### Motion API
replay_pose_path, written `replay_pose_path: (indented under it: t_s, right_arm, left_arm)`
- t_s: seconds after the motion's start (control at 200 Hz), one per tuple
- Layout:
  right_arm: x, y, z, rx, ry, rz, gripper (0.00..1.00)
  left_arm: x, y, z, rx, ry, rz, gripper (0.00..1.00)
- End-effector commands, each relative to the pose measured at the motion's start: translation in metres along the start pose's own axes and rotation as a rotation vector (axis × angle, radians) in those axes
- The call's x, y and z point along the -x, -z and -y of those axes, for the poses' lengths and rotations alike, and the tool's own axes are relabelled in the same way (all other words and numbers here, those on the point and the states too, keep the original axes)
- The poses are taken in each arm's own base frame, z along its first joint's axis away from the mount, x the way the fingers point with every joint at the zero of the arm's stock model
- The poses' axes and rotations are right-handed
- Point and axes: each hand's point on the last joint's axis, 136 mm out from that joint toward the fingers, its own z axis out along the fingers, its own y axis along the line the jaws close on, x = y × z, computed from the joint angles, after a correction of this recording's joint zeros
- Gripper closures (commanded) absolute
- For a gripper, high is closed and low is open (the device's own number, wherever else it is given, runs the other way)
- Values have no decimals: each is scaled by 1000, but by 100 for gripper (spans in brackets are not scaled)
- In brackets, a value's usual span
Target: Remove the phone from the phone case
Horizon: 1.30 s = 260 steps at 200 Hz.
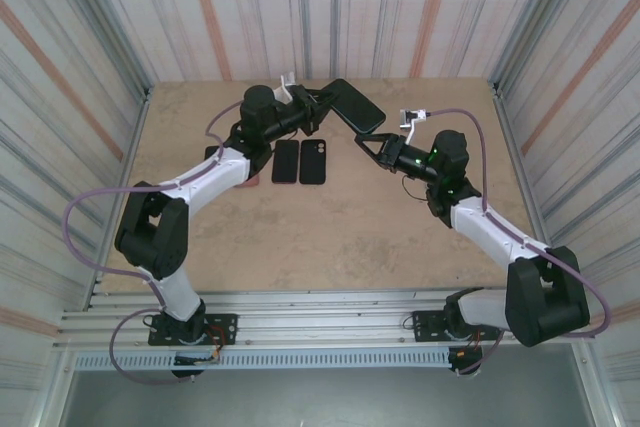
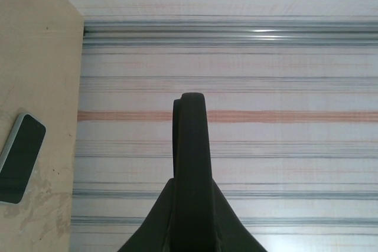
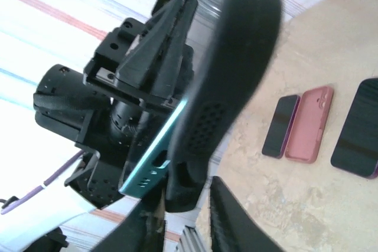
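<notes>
Above the far edge of the counter [image 1: 340, 237], the phone [image 3: 158, 149] is clamped by the left pincer [image 1: 312, 100]; the case [image 3: 236, 57] should be peeled off steadily by the right pincer [image 1: 368, 143], whose grip cannot be told.

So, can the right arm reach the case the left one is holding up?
Likely yes: the right gripper sits at the case's free end, while the left gripper holds the phone clear above the table.

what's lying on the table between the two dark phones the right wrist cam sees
A pink phone case, lying flat between the far dark phone and the near dark phone; the right wrist view shows it.
</notes>
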Motion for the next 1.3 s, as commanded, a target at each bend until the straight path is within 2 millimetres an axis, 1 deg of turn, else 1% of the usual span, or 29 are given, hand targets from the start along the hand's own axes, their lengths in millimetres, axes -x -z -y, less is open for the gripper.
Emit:
replay_pose_path:
  t_s: [0.0, 0.125, 0.195, 0.256, 0.331, 0.416, 0.476, 0.566, 0.621, 0.762, 0.852, 0.927, 1.017, 1.097, 1.213, 1.298]
  right_arm:
    - [11, 3, 16, -76, -16, 12, 68]
    - [5, 6, 0, -49, 114, -58, 52]
    - [1, 10, -7, -40, 191, -99, 46]
    - [-1, 16, -13, -31, 275, -123, 44]
    - [-9, 21, -17, -27, 381, -198, 42]
    - [-18, 25, -11, -67, 473, -289, 41]
    - [-23, 28, -13, -53, 530, -336, 41]
    - [-26, 27, -19, -6, 603, -373, 41]
    - [-28, 26, -24, 25, 632, -395, 42]
    - [-38, 22, -24, 65, 719, -455, 46]
    - [-44, 16, -28, 105, 780, -486, 48]
    - [-47, 10, -29, 131, 808, -503, 49]
    - [-56, 3, -30, 167, 840, -527, 56]
    - [-66, -2, -31, 204, 858, -556, 59]
    - [-69, -7, -33, 229, 866, -575, 63]
    - [-73, -9, -40, 261, 871, -587, 66]
  left_arm:
    - [-25, 27, 105, -249, -227, -97, 100]
    - [-19, 32, 97, -211, -343, -119, 100]
    - [-17, 35, 95, -203, -415, -148, 100]
    - [-18, 37, 94, -200, -480, -184, 100]
    - [-22, 42, 95, -218, -591, -239, 100]
    - [-26, 49, 92, -230, -692, -291, 100]
    - [-29, 55, 89, -237, -752, -330, 100]
    - [-32, 63, 87, -257, -820, -372, 100]
    - [-34, 69, 91, -285, -858, -391, 100]
    - [-45, 78, 95, -339, -933, -453, 100]
    - [-53, 83, 99, -368, -945, -515, 100]
    - [-57, 86, 98, -371, -962, -540, 100]
    - [-62, 90, 97, -371, -977, -564, 100]
    - [-66, 93, 97, -376, -985, -578, 100]
    - [-70, 96, 94, -373, -986, -598, 100]
    - [-70, 98, 92, -366, -989, -602, 100]
